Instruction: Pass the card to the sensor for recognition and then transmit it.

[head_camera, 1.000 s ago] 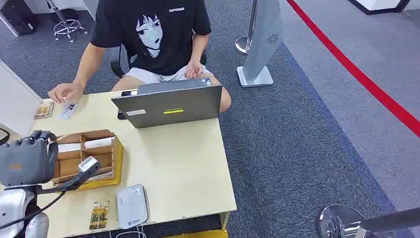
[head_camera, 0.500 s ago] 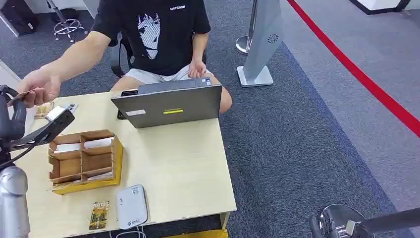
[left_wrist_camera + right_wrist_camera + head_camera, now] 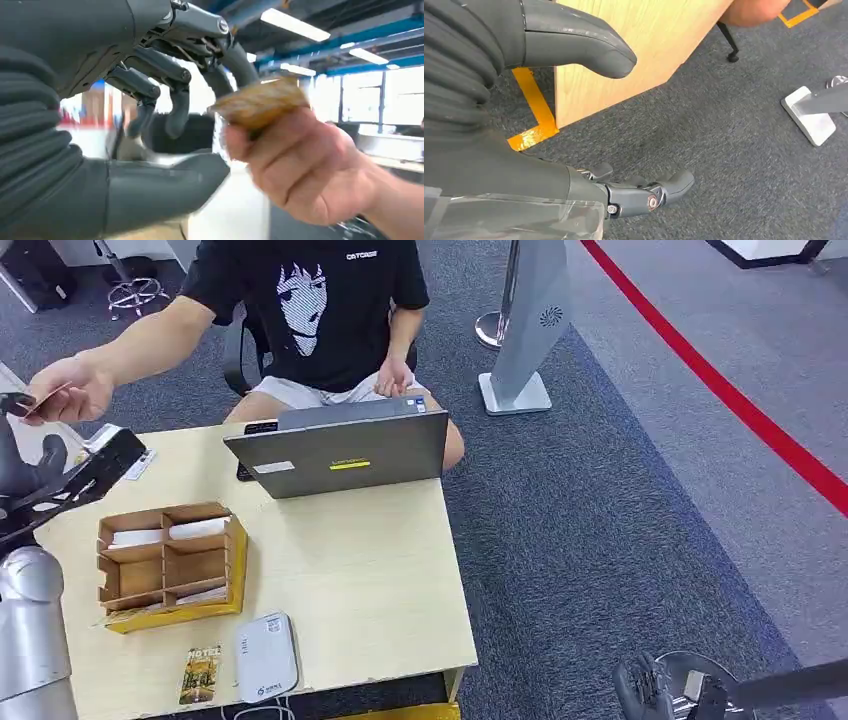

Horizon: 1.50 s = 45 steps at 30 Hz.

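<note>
Since the earlier frame, the person's hand [image 3: 300,165] has lifted the card [image 3: 260,102] to the left robot hand [image 3: 165,100]. That robot hand is wide, fingers spread and holding nothing. Right robot hand [image 3: 589,125] hangs empty, fingers apart.

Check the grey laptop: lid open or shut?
Open. The grey laptop has its lid raised upright on the light wooden table, its back toward the head camera.

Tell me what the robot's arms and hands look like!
The left hand has a grey ribbed cover, a thick grey thumb and darker jointed fingers with shiny metal parts at the knuckles. Its silver arm carries black cables. The right hand looks the same, with clear plastic near the wrist.
</note>
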{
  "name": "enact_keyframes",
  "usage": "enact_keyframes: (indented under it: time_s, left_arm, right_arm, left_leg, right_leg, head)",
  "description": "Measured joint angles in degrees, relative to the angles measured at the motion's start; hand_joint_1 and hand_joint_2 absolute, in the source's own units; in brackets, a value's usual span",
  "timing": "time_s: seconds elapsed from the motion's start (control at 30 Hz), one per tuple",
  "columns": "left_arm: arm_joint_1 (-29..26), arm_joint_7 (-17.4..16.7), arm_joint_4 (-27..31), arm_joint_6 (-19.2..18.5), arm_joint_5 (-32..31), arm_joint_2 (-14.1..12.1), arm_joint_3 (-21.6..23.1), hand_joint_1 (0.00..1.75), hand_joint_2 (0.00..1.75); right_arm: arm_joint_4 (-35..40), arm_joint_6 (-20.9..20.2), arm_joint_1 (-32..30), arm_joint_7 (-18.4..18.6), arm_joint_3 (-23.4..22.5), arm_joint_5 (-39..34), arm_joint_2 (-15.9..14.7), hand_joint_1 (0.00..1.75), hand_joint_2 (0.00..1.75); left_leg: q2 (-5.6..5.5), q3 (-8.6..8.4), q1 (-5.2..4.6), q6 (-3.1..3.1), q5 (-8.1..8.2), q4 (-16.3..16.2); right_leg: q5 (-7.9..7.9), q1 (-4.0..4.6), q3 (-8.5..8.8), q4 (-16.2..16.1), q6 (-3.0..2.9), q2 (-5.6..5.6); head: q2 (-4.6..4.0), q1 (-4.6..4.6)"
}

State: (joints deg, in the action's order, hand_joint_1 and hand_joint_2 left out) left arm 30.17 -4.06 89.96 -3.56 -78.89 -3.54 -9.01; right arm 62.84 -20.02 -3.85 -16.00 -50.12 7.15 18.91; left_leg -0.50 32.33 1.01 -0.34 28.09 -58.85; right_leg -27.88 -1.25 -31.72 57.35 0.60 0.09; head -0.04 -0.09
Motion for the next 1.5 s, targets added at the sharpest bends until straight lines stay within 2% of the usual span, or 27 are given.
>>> enact_keyframes:
  time_s: [0.03, 0.1, 0.2, 0.23, 0.33, 0.4, 0.5, 0.57, 0.63, 0.7, 0.77, 0.8, 0.83, 0.9, 1.1, 1.13, 1.17, 1.23, 1.3, 1.37, 1.43, 1.5]
  left_arm:
    - [-0.2, 0.6, 0.5, 0.2, 4.2, 0.8, -1.1, 0.00, 1.75]
    - [-1.6, 2.1, 3.0, -0.2, 16.5, 3.5, -3.8, 0.00, 1.75]
    - [-6.2, 4.6, 10.2, -2.9, 41.1, 8.4, -8.4, 0.00, 1.75]
    - [-8.4, 6.0, 13.0, -3.1, 47.4, 10.1, -9.8, 0.00, 1.75]
    - [-16.3, 11.7, 21.6, -2.4, 59.9, 13.9, -13.0, 0.00, 1.75]
    - [-22.2, 18.1, 26.5, 0.4, 66.8, 15.2, -15.3, 0.00, 1.75]
    - [-29.7, 29.1, 32.8, 7.2, 74.8, 17.4, -20.6, 0.00, 1.75]
    - [-34.8, 33.7, 37.1, 10.0, 82.9, 19.3, -26.0, 0.00, 1.75]
    - [-40.0, 35.9, 39.8, 13.3, 88.0, 20.3, -29.9, 0.00, 1.75]
    - [-45.1, 35.8, 42.1, 25.4, 87.3, 21.2, -30.6, 0.00, 1.75]
    - [-49.0, 35.2, 44.0, 37.2, 83.8, 22.1, -28.8, 0.00, 1.75]
    - [-50.3, 34.3, 44.4, 40.6, 82.1, 22.3, -27.5, 0.00, 1.75]
    - [-51.2, 33.4, 44.4, 42.0, 81.6, 22.4, -26.8, 0.00, 1.75]
    - [-52.2, 32.3, 44.3, 42.9, 82.9, 22.8, -26.7, 0.00, 1.75]
    - [-54.0, 32.7, 43.8, 43.4, 84.1, 23.3, -26.7, 0.00, 1.75]
    - [-54.0, 31.9, 43.7, 43.4, 84.2, 23.3, -26.7, 0.00, 1.75]
    - [-53.9, 29.6, 43.4, 43.4, 85.0, 23.3, -26.8, 0.00, 1.75]
    - [-53.1, 22.5, 41.3, 43.5, 90.2, 23.4, -28.4, 0.00, 1.75]
    - [-52.5, 18.6, 37.3, 43.5, 96.5, 23.5, -30.7, 0.00, 1.75]
    - [-50.6, 17.3, 31.5, 43.6, 96.8, 23.7, -33.6, 0.00, 1.75]
    - [-48.4, 17.7, 24.3, 43.6, 98.2, 23.8, -36.7, 0.00, 1.75]
    - [-46.7, 20.7, 16.7, 42.7, 103.8, 23.8, -37.8, 0.00, 1.75]
  right_arm:
    - [0.0, 0.0, 0.0, 0.0, 0.0, 0.0, 0.0, 0.00, 1.75]
    - [0.0, 0.2, 0.0, 0.1, 0.0, -0.7, 0.0, 0.00, 1.75]
    - [0.0, 0.3, 0.0, 0.4, -0.2, -1.0, 0.0, 0.00, 1.75]
    - [0.1, 0.5, -0.1, 0.4, -0.3, -1.1, 0.0, 0.00, 1.75]
    - [0.5, 1.3, -0.5, 0.4, -0.9, -2.8, 0.0, 0.00, 1.75]
    - [1.2, 2.3, -1.3, 0.3, -0.9, -4.8, 0.0, 0.00, 1.75]
    - [2.6, 4.2, -3.3, 0.5, 0.3, -6.8, 0.0, 0.00, 1.75]
    - [3.5, 4.9, -4.3, 0.9, 1.4, -7.1, 0.0, 0.00, 1.75]
    - [3.9, 5.1, -4.7, 1.0, 1.7, -7.0, 0.1, 0.00, 1.75]
    - [4.3, 5.2, -4.8, 1.0, 1.7, -6.4, 0.1, 0.00, 1.75]
    - [4.5, 4.8, -4.8, 1.0, 1.6, -5.6, 0.1, 0.00, 1.75]
    - [4.5, 4.8, -4.8, 1.0, 1.6, -5.5, 0.1, 0.00, 1.75]
    - [4.5, 4.8, -4.9, 1.0, 1.5, -5.4, 0.1, 0.00, 1.75]
    - [4.5, 5.0, -4.9, 0.8, 1.5, -5.5, 0.1, 0.00, 1.75]
    - [4.6, 5.0, -5.5, 0.8, 1.5, -5.8, 0.2, 0.00, 1.75]
    - [4.6, 5.1, -5.5, 0.8, 1.5, -5.9, 0.2, 0.00, 1.75]
    - [4.6, 5.3, -5.5, 0.9, 1.5, -5.9, 0.2, 0.00, 1.75]
    - [4.5, 5.4, -5.5, 1.7, 1.5, -4.6, 0.3, 0.00, 1.75]
    - [3.6, 5.4, -4.8, 2.0, 0.6, -0.2, 0.2, 0.00, 1.75]
    - [0.9, 6.1, -3.4, 1.3, -1.6, 4.0, -0.1, 0.00, 1.75]
    - [-3.1, 7.3, -1.5, 0.2, -4.6, 6.8, -1.2, 0.00, 1.75]
    - [-7.8, 9.3, 0.2, -0.6, -7.6, 8.7, -2.8, 0.00, 1.75]
  left_leg:
    - [0.00, 0.01, 0.00, 0.00, 0.00, 0.0]
    - [0.01, 0.02, 0.00, 0.01, 0.01, 0.0]
    - [0.10, 0.02, -0.05, 0.04, 0.07, 0.0]
    - [0.17, 0.01, -0.07, 0.06, 0.09, 0.0]
    - [0.31, -0.01, -0.12, 0.10, 0.21, 0.0]
    - [0.40, 0.00, -0.11, 0.07, 0.26, 0.0]
    - [0.38, 0.00, -0.10, 0.06, 0.33, 0.1]
    - [0.38, -0.03, -0.09, 0.04, 0.37, 0.1]
    - [0.36, -0.06, -0.09, 0.05, 0.40, 0.1]
    - [0.31, -0.07, -0.10, 0.06, 0.41, 0.1]
    - [0.25, -0.08, -0.11, 0.06, 0.42, 0.1]
    - [0.16, -0.08, -0.13, 0.07, 0.43, 0.1]
    - [0.10, -0.08, -0.13, 0.07, 0.42, 0.1]
    - [0.13, -0.16, -0.13, 0.07, 0.42, 0.1]
    - [0.14, -0.31, -0.12, 0.08, 0.39, 0.1]
    - [0.13, -0.31, -0.12, 0.08, 0.39, 0.1]
    - [0.12, -0.31, -0.12, 0.08, 0.39, 0.1]
    - [0.12, -0.33, -0.12, 0.08, 0.40, 0.1]
    - [0.17, -0.38, -0.10, 0.07, 0.40, 0.1]
    - [0.16, -0.40, -0.10, 0.07, 0.40, 0.1]
    - [0.16, -0.44, -0.13, 0.08, 0.40, 0.1]
    - [0.19, -0.48, -0.16, 0.08, 0.40, 0.1]
  right_leg:
    - [0.00, 0.00, 0.00, 0.0, 0.00, 0.00]
    - [-0.01, 0.00, -0.01, 0.0, 0.00, 0.01]
    - [-0.02, -0.03, -0.01, 0.0, 0.01, 0.09]
    - [-0.03, -0.05, -0.02, 0.0, 0.02, 0.14]
    - [-0.06, -0.08, -0.07, 0.0, 0.04, 0.26]
    - [-0.10, -0.08, -0.09, 0.0, 0.04, 0.31]
    - [-0.22, -0.07, -0.09, 0.0, 0.00, 0.27]
    - [-0.28, -0.07, -0.09, 0.0, 0.00, 0.27]
    - [-0.35, -0.07, -0.10, 0.0, 0.05, 0.25]
    - [-0.38, -0.07, -0.09, 0.0, 0.08, 0.20]
    - [-0.39, -0.08, -0.13, 0.0, 0.09, 0.11]
    - [-0.40, -0.09, -0.08, -0.1, 0.11, 0.02]
    - [-0.40, -0.09, -0.04, -0.1, 0.12, -0.04]
    - [-0.37, -0.09, 0.11, -0.1, 0.10, -0.01]
    - [-0.36, -0.08, 0.22, 0.0, 0.10, 0.00]
    - [-0.36, -0.08, 0.23, 0.0, 0.10, 0.00]
    - [-0.36, -0.08, 0.25, 0.0, 0.10, -0.01]
    - [-0.37, -0.08, 0.30, 0.0, 0.10, -0.01]
    - [-0.37, -0.07, 0.30, 0.0, 0.09, 0.06]
    - [-0.37, -0.07, 0.30, 0.0, 0.09, 0.06]
    - [-0.38, -0.09, 0.32, 0.0, 0.10, 0.04]
    - [-0.37, -0.11, 0.28, -0.1, 0.10, 0.07]
  head:
    - [0.00, 0.00]
    - [0.00, 0.02]
    - [-0.02, 0.00]
    - [0.00, 0.04]
    - [0.00, 0.02]
    - [0.00, -0.02]
    - [0.00, 0.00]
    - [0.00, -0.02]
    - [0.00, -0.09]
    - [0.00, -0.07]
    - [0.00, -0.04]
    - [0.00, -0.04]
    - [0.00, -0.02]
    - [0.00, -0.02]
    - [0.00, -0.04]
    - [0.00, -0.02]
    - [0.00, -0.02]
    - [0.00, -0.04]
    - [0.00, -0.09]
    - [0.00, -0.11]
    - [0.00, -0.07]
    - [0.00, -0.13]
